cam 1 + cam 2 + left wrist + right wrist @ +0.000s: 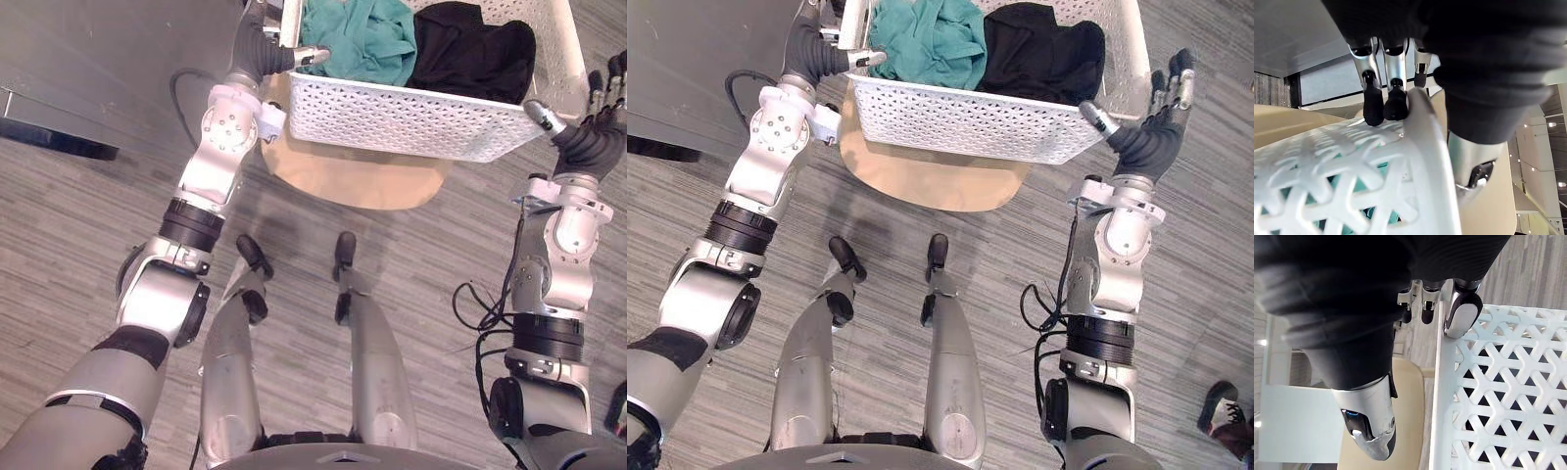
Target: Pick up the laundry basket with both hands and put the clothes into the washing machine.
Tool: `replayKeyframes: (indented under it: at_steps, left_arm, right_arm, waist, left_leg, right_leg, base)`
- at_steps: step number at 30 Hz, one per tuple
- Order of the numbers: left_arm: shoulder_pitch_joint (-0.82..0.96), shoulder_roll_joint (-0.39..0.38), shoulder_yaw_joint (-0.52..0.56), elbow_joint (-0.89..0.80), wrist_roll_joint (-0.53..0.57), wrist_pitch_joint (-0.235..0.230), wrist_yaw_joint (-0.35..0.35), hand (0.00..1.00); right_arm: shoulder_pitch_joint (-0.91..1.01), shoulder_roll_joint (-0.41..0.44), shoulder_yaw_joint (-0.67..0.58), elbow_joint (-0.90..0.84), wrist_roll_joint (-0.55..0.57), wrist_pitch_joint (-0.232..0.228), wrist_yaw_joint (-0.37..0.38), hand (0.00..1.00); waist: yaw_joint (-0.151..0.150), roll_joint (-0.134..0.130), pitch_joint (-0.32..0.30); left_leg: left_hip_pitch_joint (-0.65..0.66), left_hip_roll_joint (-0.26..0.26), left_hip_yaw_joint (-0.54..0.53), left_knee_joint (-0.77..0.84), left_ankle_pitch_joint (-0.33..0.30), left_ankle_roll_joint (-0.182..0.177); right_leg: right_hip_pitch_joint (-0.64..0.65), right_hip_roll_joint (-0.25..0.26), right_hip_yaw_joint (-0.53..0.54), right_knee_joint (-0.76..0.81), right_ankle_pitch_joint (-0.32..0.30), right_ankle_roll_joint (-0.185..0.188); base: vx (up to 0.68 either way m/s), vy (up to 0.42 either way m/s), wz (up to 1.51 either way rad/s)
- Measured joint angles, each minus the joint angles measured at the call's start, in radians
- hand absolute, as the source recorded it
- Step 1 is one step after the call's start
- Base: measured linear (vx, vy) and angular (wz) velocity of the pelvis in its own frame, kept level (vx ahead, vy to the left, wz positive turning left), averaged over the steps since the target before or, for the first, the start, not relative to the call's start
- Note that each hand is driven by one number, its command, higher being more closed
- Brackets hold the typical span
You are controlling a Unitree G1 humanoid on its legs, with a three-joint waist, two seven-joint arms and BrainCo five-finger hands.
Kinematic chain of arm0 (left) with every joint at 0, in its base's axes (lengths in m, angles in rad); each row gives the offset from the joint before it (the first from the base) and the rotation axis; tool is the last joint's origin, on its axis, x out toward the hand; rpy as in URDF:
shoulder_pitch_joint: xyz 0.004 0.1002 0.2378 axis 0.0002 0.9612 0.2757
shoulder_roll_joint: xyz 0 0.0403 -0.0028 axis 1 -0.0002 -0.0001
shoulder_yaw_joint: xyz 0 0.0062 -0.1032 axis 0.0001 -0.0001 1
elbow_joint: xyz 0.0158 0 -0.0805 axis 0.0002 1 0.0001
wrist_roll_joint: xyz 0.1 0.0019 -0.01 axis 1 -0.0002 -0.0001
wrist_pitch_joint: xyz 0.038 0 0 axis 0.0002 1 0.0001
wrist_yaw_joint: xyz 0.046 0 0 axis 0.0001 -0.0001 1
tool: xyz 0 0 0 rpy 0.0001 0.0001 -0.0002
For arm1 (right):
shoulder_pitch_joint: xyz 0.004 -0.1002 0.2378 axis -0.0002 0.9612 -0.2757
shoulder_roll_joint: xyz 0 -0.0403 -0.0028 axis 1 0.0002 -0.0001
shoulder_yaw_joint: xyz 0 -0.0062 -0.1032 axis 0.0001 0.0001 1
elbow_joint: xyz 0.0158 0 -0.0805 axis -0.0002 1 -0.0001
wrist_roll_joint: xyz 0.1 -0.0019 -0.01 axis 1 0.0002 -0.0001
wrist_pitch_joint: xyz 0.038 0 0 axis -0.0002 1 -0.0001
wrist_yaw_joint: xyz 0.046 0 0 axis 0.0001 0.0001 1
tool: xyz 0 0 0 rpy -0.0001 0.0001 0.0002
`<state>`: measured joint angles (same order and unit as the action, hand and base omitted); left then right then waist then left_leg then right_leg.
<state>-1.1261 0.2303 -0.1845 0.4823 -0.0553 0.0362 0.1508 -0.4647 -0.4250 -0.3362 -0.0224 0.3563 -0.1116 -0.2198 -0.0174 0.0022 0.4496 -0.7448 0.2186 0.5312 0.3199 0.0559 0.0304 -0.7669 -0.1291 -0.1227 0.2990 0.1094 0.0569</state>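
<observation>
Grip on left: the left hand (838,57) is open at the left end of the laundry basket (411,122). Its thumb lies over the rim and into the basket. Its fingers (1383,98) are on the outer side with their dark tips against the rim, so the end wall is between them.
Left half of basket: a teal garment (362,39) is heaped inside and touches the tip of the left thumb.
Basket itself: white, rectangular and lattice-walled, it sits between the two hands with the clothes inside.
Under the basket: a tan round top (353,181) juts out past the basket's near wall. Whether the basket rests on it or hangs clear cannot be told.
Right half of basket: a black garment (470,49) is bundled beside the teal one, up against the right end wall.
Grip on right: the right hand (1151,132) is released, its palm turned to the basket's right end. Its fingers (1176,78) are straight alongside that wall and its thumb (1097,117) touches the near right corner. In the wrist view a fingertip (1462,316) shows in front of the lattice at the rim.
Far right: a person's shoe (1220,411) is on the floor, well apart from the basket, beyond its right end.
</observation>
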Motion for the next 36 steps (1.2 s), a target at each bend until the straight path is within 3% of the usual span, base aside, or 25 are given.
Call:
replayKeyframes:
  at_steps: [7,10,13,16,26,29,32,36]
  left_arm:
    - [-0.001,0.053,0.012,0.002,0.036,0.017,-0.038,0.0]
    - [0.0,0.11,-0.035,-0.001,0.164,0.022,-0.094,0.0]
    - [0.045,0.198,-0.08,-0.064,0.366,0.022,-0.139,0.0]
    - [0.114,0.228,-0.096,-0.087,0.441,0.022,-0.172,0.0]
    - [0.323,0.239,-0.079,-0.24,0.451,0.022,-0.213,0.0]
    - [0.467,0.197,0.0,-0.381,0.419,0.017,-0.183,0.0]
    - [0.664,0.091,0.095,-0.485,0.353,0.0,-0.146,0.0]
    - [0.972,-0.068,0.138,-0.57,0.133,-0.036,-0.127,0.0]
  right_arm:
    - [0.072,0.046,0.027,-0.017,0.0,0.002,0.044,0.0]
    - [0.139,0.052,0.042,-0.073,-0.001,0.007,0.084,0.0]
    - [0.252,0.046,0.04,-0.164,-0.001,0.005,0.137,0.0]
    - [0.356,0.039,0.038,-0.185,-0.001,0.006,0.177,0.0]
    - [0.421,0.031,0.016,-0.237,-0.01,0.006,0.227,0.0]
    - [0.425,0.064,0.019,-0.238,-0.012,0.006,0.227,0.0]
    - [0.473,0.124,0.069,-0.242,-0.044,0.006,0.224,0.0]
    - [0.626,0.242,0.215,-0.248,-0.123,0.008,0.234,0.0]
  waist:
    - [0.009,0.001,0.034]
    - [0.011,0.002,0.036]
    - [0.009,0.001,0.037]
    - [0.009,0.001,0.037]
    - [0.019,0.002,0.036]
    - [0.028,0.002,0.036]
    - [0.039,0.002,0.02]
    - [0.073,0.002,-0.055]
  left_leg:
    - [0.02,0.028,-0.002,0.087,-0.036,0.005]
    - [0.016,0.061,-0.011,0.168,-0.09,-0.003]
    - [0.022,0.09,-0.013,0.245,-0.136,-0.006]
    - [0.043,0.1,-0.014,0.277,-0.156,-0.008]
    - [0.088,0.102,-0.014,0.28,-0.161,-0.007]
    - [0.139,0.085,-0.013,0.257,-0.158,-0.01]
    - [0.216,0.062,-0.024,0.25,-0.168,-0.02]
    - [0.318,0.017,-0.093,0.243,-0.183,-0.044]
  right_leg:
    - [0.022,0.002,0.004,0.063,-0.036,0.0]
    - [0.021,0.009,0.009,0.131,-0.076,-0.003]
    - [0.021,0.016,0.023,0.198,-0.116,-0.003]
    - [0.035,0.015,0.029,0.235,-0.139,-0.004]
    - [0.079,0.015,0.029,0.238,-0.146,-0.002]
    - [0.121,0.005,0.028,0.243,-0.16,-0.001]
    - [0.183,-0.019,0.022,0.287,-0.22,-0.006]
    - [0.305,-0.069,-0.036,0.368,-0.323,-0.003]
  base:
    - [-0.01,-0.072,-0.03]
    - [-0.02,-0.075,-0.08]
    - [0.0,-0.057,-0.12]
    - [0.01,-0.049,-0.04]
    - [-0.01,-0.028,0.0]
    - [0.02,-0.028,0.07]
    - [0.08,-0.069,0.26]
    - [0.12,-0.115,0.51]
